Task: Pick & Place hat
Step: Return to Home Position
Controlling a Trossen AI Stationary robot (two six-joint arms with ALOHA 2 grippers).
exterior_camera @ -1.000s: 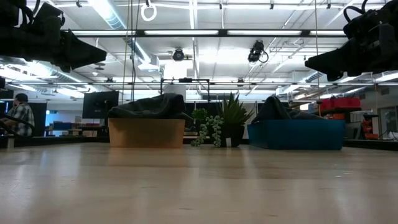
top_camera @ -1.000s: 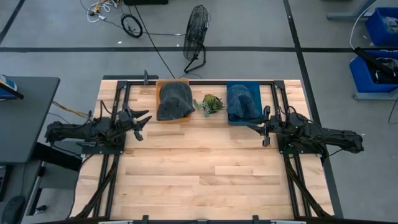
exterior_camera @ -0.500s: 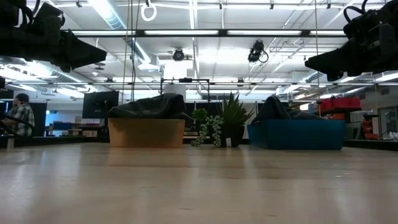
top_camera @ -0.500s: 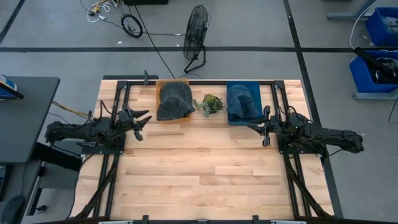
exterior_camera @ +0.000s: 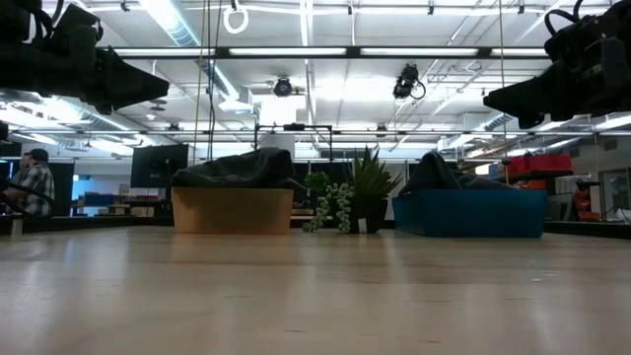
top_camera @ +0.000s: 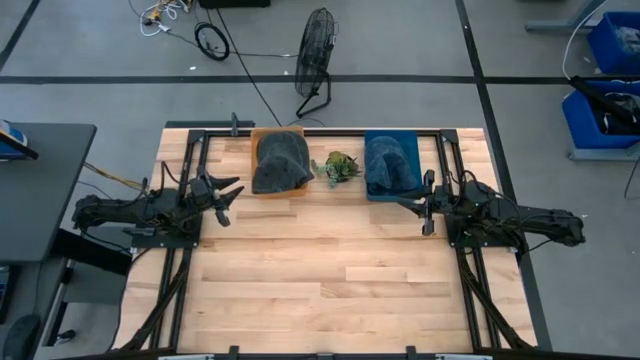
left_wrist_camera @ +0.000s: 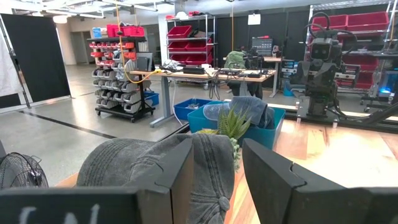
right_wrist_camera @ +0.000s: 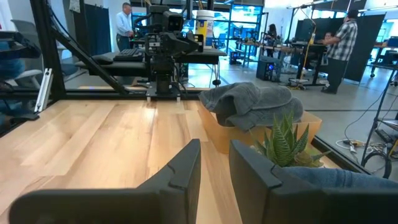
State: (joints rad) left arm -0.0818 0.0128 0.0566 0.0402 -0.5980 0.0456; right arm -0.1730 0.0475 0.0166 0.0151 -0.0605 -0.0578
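A grey hat (top_camera: 280, 160) lies draped over a tan bin (exterior_camera: 232, 209) at the table's far edge, left of centre. A blue-grey hat (top_camera: 390, 162) sits in a blue bin (exterior_camera: 468, 212) to its right. My left gripper (top_camera: 232, 195) hovers open above the table, left of the tan bin and pointing right; its wrist view looks at the grey hat (left_wrist_camera: 155, 168). My right gripper (top_camera: 398, 203) hovers open just in front of the blue bin, pointing left, with a narrow gap (right_wrist_camera: 215, 155). Neither touches anything.
A small potted plant (top_camera: 338, 167) stands between the two bins. The black frame rails (top_camera: 190, 150) run along the table's far, left and right edges. Bare wood (top_camera: 320, 270) spreads from the bins to the near edge. People (right_wrist_camera: 339, 50) stand in the room beyond.
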